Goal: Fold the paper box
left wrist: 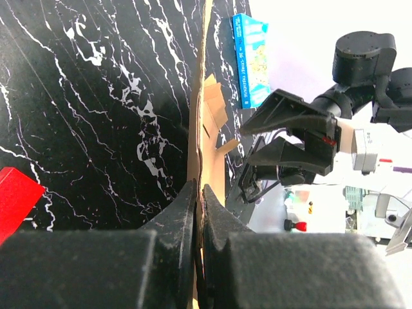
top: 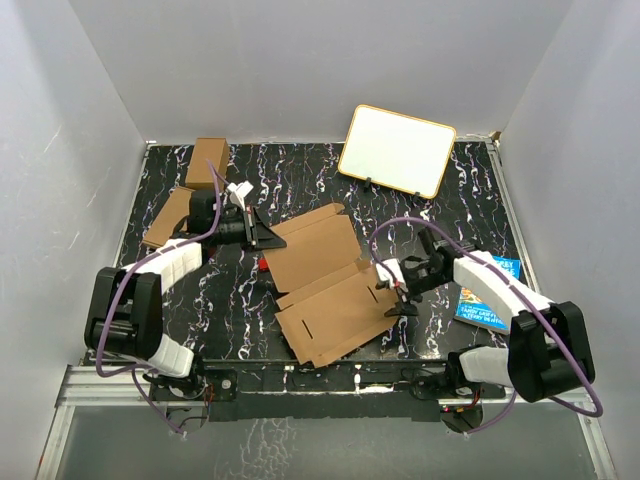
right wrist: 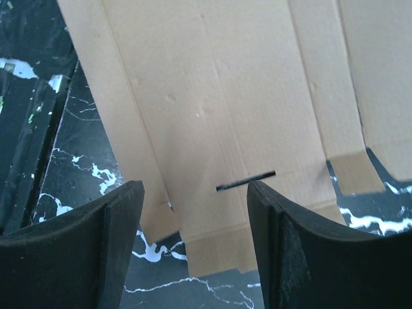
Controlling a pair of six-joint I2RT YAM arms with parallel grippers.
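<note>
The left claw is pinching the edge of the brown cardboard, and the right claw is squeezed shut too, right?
Not quite. The right gripper is open, fingers spread apart by the paper box, as the right wrist view shows. The left gripper does pinch the box's edge.

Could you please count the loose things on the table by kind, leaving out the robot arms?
Flat paper box: 1
Brown cartons: 2
Whiteboard: 1
Blue book: 1
Red block: 1
Total: 6
</note>
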